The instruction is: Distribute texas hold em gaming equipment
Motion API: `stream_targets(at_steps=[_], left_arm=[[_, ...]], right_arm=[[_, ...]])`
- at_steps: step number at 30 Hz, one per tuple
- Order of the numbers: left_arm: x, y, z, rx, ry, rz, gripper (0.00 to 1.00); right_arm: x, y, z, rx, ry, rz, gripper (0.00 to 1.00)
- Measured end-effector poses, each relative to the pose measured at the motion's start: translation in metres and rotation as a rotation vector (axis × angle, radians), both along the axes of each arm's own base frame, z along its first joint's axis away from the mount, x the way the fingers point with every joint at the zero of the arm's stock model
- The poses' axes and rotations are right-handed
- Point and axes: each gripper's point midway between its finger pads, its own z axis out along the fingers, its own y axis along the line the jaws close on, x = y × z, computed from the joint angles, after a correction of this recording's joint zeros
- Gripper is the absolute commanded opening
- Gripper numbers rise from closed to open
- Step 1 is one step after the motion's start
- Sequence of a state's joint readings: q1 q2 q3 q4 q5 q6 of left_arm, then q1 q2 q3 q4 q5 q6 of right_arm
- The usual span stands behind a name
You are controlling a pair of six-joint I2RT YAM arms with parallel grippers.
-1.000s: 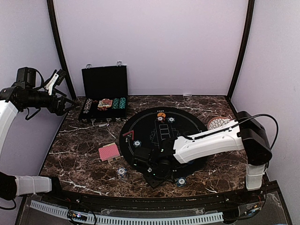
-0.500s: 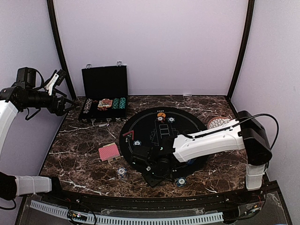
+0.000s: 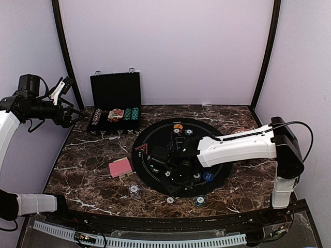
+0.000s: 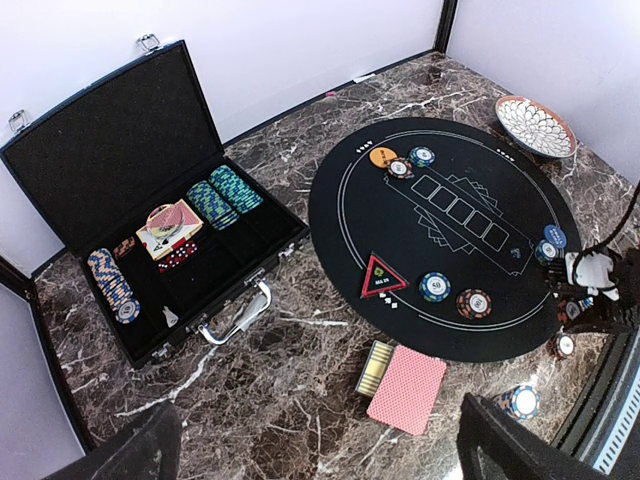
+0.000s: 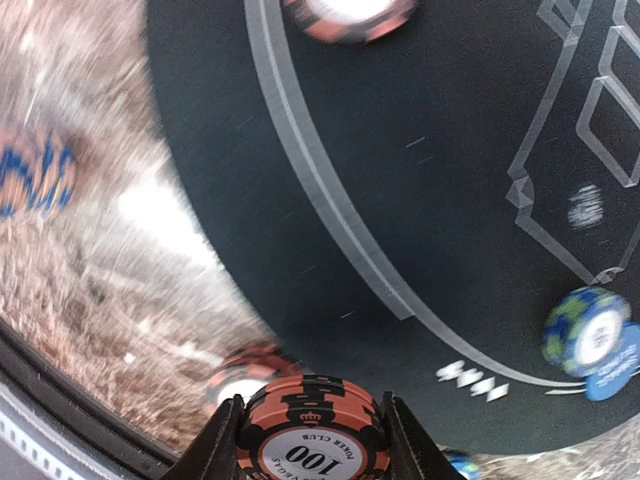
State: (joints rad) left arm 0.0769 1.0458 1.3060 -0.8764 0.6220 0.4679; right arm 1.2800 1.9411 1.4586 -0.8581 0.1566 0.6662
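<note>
Right gripper (image 5: 312, 446) hung over the near edge of the black round mat (image 3: 155, 133) — clamped on a red 100 chip stack (image 5: 312, 418), left gripper (image 4: 318, 440) spread wide, well left of the mat.

An orange-red and black striped round poker chip (image 5: 312, 432) fills the bottom of the right wrist view. Its white centre is printed with the number "100". Small curved letters around the number read "POKER CLUB", and a little crown sign sits on the dark band above.

In the left wrist view, a round black felt mat (image 4: 360, 230) carries white printed outlines of card boxes. Its small lettering cannot be read, nor can the emblem on the red triangular marker (image 4: 383, 276).
</note>
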Motion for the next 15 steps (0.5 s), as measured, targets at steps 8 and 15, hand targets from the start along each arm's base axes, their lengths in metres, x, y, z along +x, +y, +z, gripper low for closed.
stream_targets(at_steps=[8, 15], left_arm=[[0.000, 0.000, 0.000, 0.001, 0.000, 0.000, 0.99], [0.000, 0.000, 0.000, 0.002, -0.001, -0.001, 0.99]], right_arm=[[0.050, -0.026, -0.001, -0.020, -0.029, -0.093, 0.26], [0.069, -0.041, -0.010, -0.033, -0.031, -0.115, 0.26]])
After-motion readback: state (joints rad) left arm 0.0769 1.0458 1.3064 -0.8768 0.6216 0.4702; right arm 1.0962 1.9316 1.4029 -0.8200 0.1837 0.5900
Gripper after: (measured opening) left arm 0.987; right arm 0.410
